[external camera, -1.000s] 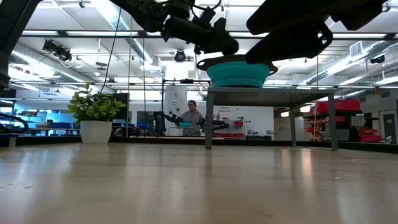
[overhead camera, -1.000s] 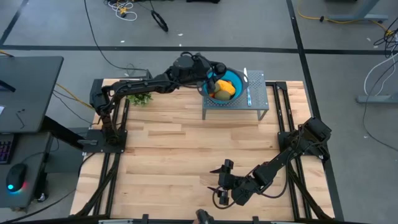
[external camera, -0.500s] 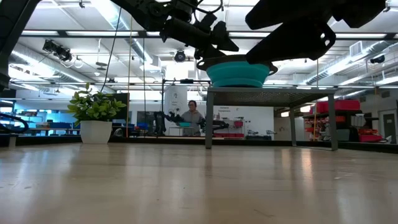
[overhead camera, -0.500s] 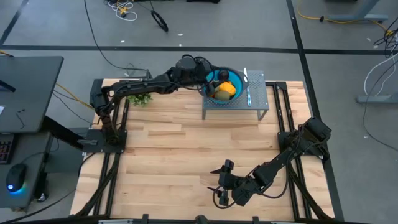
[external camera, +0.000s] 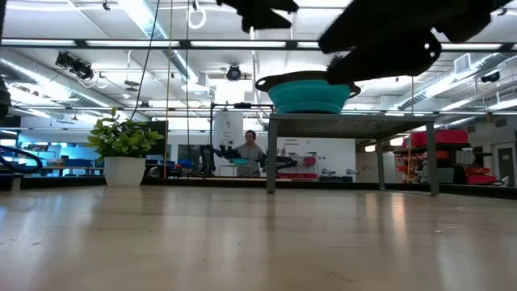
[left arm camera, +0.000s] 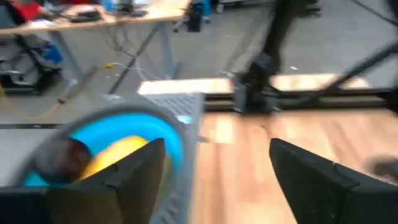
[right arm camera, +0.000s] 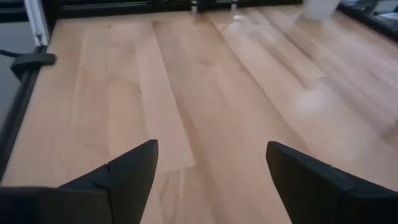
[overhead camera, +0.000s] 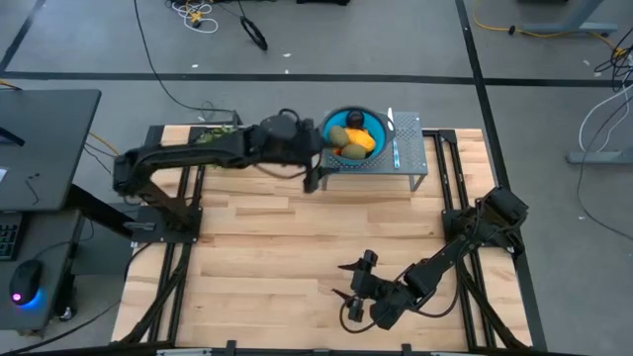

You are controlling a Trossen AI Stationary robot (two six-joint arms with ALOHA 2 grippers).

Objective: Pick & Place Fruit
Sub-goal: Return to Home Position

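On the high view, my left hand hung just left of upper centre, beside the left edge of the mesh stand. Its fingers were spread apart with nothing between them. At lower centre my right hand sat over the wooden counter, fingers likewise parted and empty. Just right of upper centre the fruit lay piled inside the blue bowl on that stand, with green, yellow-orange and blackish pieces showing.
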